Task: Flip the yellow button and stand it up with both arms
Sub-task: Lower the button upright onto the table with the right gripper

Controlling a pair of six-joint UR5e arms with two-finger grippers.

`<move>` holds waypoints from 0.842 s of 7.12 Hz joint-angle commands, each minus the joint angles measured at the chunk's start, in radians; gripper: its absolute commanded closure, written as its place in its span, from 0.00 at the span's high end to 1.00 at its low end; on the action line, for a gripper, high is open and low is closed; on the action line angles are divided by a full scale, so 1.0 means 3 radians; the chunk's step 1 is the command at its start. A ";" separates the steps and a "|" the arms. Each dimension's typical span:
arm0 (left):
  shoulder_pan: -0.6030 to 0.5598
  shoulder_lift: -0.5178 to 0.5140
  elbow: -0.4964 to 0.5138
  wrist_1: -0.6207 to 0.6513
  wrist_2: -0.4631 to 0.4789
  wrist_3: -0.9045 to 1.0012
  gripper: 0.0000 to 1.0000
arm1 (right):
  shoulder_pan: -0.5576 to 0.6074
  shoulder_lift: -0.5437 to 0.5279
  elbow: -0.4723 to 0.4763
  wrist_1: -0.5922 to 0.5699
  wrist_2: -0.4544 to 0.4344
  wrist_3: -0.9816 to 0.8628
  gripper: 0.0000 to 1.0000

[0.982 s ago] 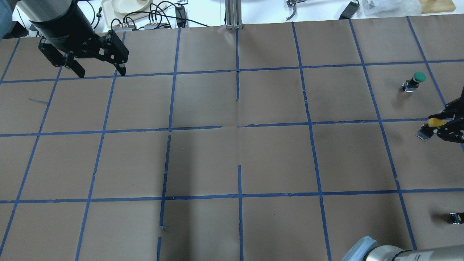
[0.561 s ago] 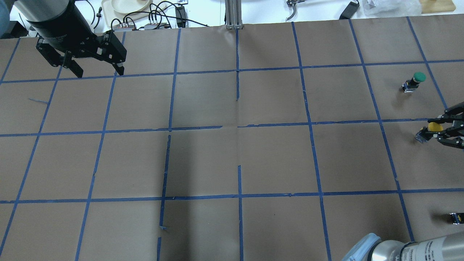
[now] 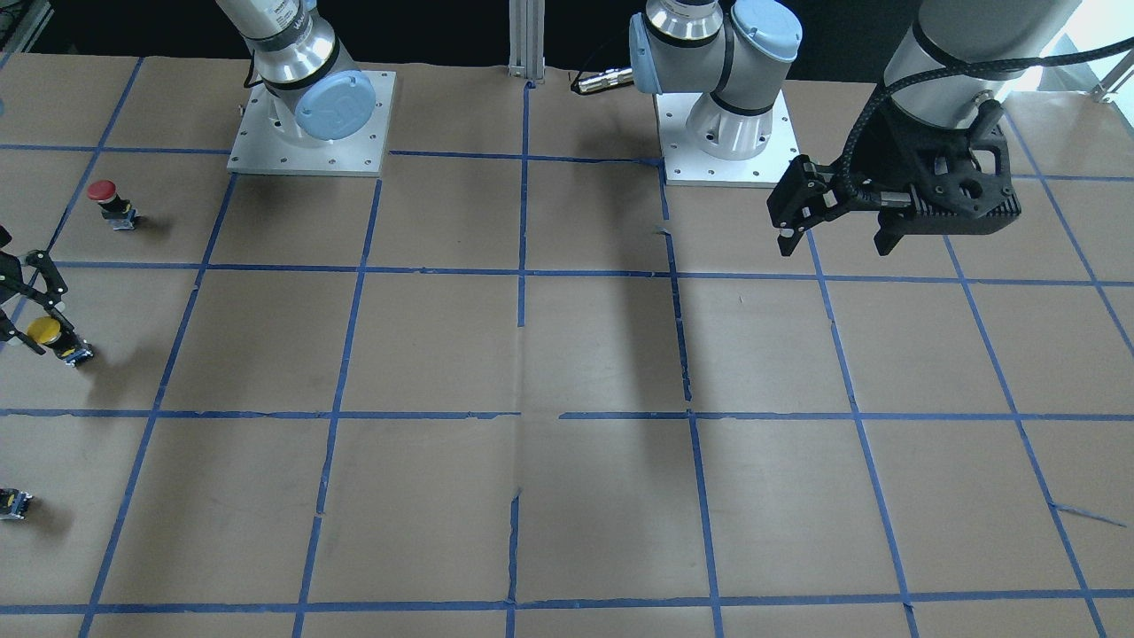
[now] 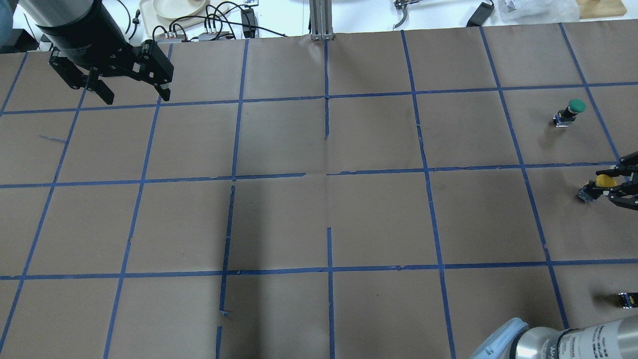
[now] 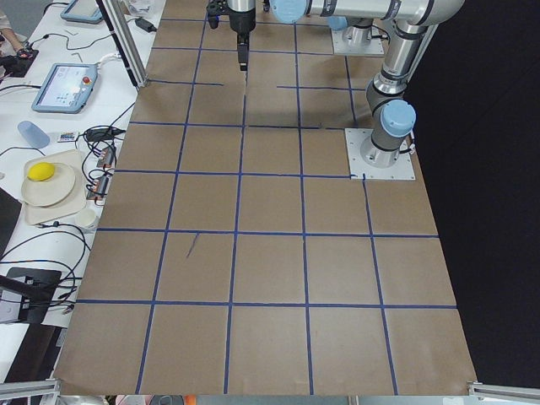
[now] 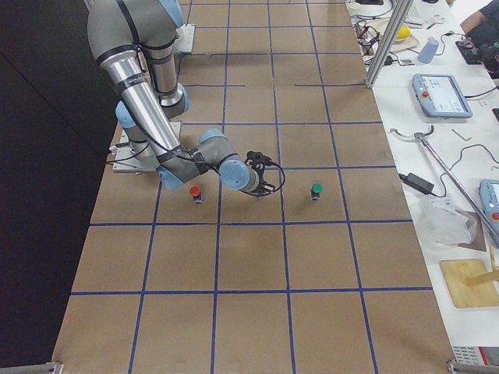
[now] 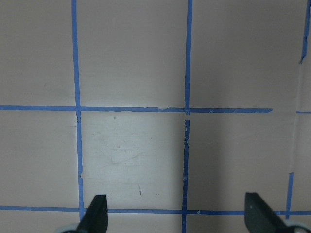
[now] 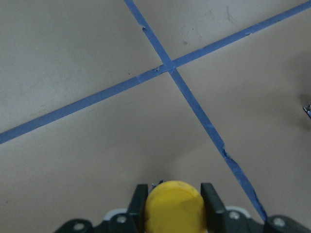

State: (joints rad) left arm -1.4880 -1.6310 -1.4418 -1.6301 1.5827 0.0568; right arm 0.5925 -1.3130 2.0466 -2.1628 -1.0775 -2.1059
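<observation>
The yellow button (image 4: 602,180) is at the table's right edge, tilted, with its grey body (image 4: 586,193) pointing away from the gripper. My right gripper (image 4: 609,185) is shut on the yellow button's cap. In the right wrist view the cap (image 8: 175,206) sits tight between the two fingers (image 8: 140,200). In the front-facing view the button (image 3: 46,331) is low over the paper, next to its shadow. My left gripper (image 4: 132,95) hangs open and empty over the far left of the table. It also shows in the front-facing view (image 3: 833,244) and the left wrist view (image 7: 175,218).
A green-capped button (image 4: 572,110) stands beyond the right gripper. A red-capped button (image 3: 108,199) stands nearer the robot's base. Only its body shows near the right edge of the top view. Brown paper with blue tape lines (image 4: 329,174) covers the table.
My right gripper has shifted a little right and toward the robot, the yellow button going with it. The left gripper has barely moved.
</observation>
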 commanded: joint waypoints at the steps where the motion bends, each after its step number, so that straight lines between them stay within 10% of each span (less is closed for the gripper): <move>1: 0.0000 0.0006 -0.0016 -0.0002 0.0001 0.0000 1.00 | -0.0037 0.0005 0.0014 0.0040 0.0017 0.0045 0.99; 6: -0.0010 0.0017 -0.0041 -0.0002 0.0006 0.0000 1.00 | 0.0070 -0.0412 -0.0006 0.0061 -0.0344 0.1564 1.00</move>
State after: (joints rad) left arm -1.4910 -1.6271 -1.4529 -1.6301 1.5854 0.0566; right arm 0.5952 -1.3697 2.0441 -2.1468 -1.1283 -1.8152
